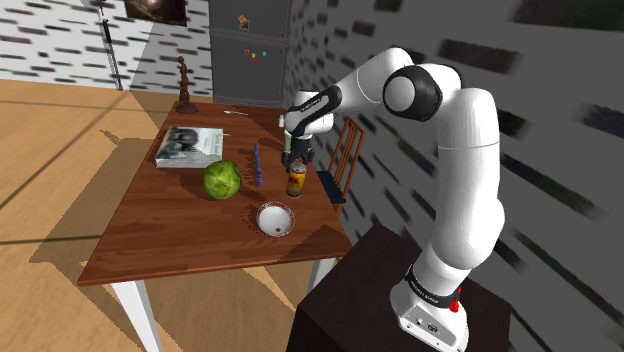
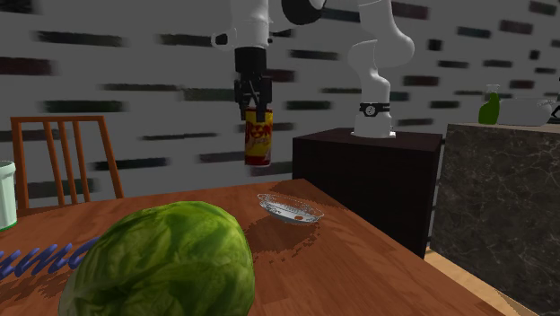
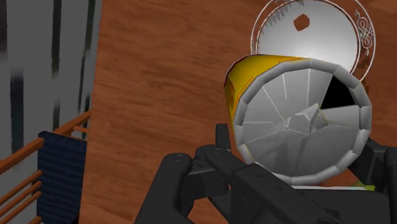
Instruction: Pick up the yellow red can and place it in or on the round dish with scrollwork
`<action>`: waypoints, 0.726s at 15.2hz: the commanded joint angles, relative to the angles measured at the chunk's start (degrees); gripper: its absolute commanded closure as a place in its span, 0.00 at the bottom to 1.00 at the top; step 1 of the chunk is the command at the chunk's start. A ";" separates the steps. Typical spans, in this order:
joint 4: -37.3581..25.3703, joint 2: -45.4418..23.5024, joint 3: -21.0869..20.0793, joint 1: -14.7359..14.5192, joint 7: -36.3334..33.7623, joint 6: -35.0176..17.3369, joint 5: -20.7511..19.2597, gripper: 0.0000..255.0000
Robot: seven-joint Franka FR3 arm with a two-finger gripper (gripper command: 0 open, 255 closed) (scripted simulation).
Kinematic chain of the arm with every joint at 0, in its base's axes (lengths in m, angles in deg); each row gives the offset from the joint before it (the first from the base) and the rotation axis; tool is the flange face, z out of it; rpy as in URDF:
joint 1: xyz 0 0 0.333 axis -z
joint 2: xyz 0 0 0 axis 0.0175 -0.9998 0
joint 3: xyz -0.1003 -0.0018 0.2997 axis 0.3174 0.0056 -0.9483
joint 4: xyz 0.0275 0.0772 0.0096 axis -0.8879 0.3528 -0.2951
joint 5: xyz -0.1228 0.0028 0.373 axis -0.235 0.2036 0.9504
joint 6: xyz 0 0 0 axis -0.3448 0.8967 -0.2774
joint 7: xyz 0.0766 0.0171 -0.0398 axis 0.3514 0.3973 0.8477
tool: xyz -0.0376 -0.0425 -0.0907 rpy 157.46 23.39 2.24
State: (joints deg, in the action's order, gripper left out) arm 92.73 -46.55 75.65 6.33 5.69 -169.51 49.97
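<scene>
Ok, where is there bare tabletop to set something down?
Widest bare wood: the near end of the table, at the shoulder view's left of the dish, in front of the cabbage and magazine. Crowded: cabbage, blue item and dish beside the pincer holding the can.

Pictured at one tabletop (image 1: 180,240): one yellow-and-red can (image 1: 296,181), one round dish (image 1: 265,222), one green lettuce head (image 1: 223,180), one magazine (image 1: 190,145), one dark figurine (image 1: 184,88), one blue comb-like piece (image 1: 258,166). Alongside, one wooden chair (image 1: 348,145), one grey refrigerator (image 1: 250,50), one white arm (image 1: 470,150) with one black tool (image 2: 255,106), one dark stand (image 1: 380,290).
</scene>
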 commanded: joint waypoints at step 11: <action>-1.25 0.10 -1.84 -6.87 -9.48 1.17 -1.23 1.00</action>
State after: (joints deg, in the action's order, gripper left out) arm 91.23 -46.14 73.86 -0.45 -3.66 -167.71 48.71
